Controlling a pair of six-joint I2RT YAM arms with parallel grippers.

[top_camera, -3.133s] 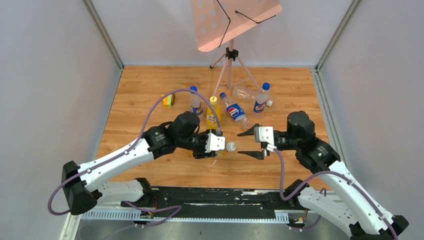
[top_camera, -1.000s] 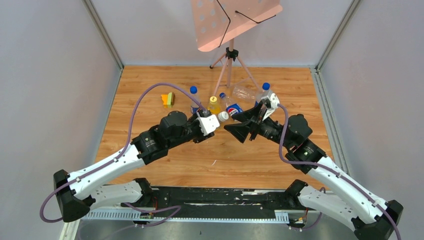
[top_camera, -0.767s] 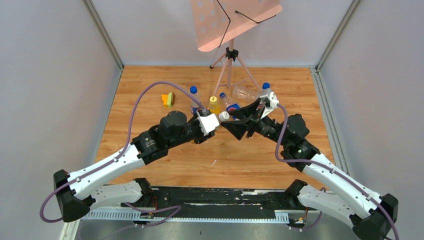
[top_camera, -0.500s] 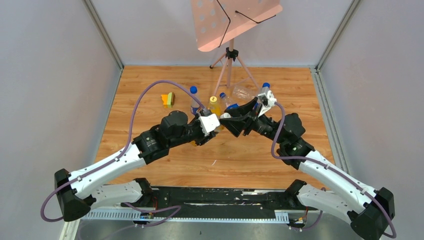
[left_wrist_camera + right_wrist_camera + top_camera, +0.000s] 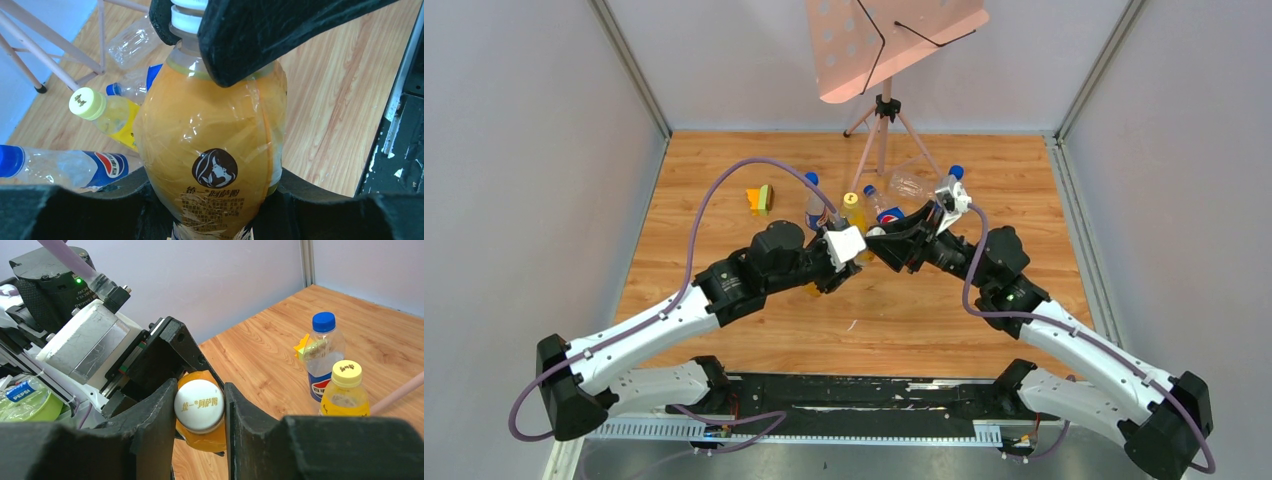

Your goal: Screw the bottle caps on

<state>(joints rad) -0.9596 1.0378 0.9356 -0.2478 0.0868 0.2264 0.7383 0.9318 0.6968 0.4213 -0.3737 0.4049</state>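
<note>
My left gripper point(image 5: 212, 200) is shut on the body of an amber-orange bottle point(image 5: 210, 140), holding it off the table with its neck pointing at the right arm. The bottle's white cap point(image 5: 199, 406) sits on its mouth. My right gripper point(image 5: 200, 400) is shut on that cap, with one finger pressed on each side. From above, both grippers meet over the middle of the table, left gripper point(image 5: 849, 245) against right gripper point(image 5: 879, 245), and hide most of the bottle.
Behind the grippers stand a yellow bottle point(image 5: 345, 390) with a yellow cap point(image 5: 347, 371) and a blue-capped Pepsi bottle point(image 5: 324, 347). Another Pepsi bottle point(image 5: 65, 167) and a clear bottle point(image 5: 132, 42) lie near the pink music stand's legs point(image 5: 884, 130). A yellow-green block point(image 5: 761, 198) lies back left.
My right gripper has moved left onto the white cap and closed on it. The left arm with the bottle has risen a little and shifted.
</note>
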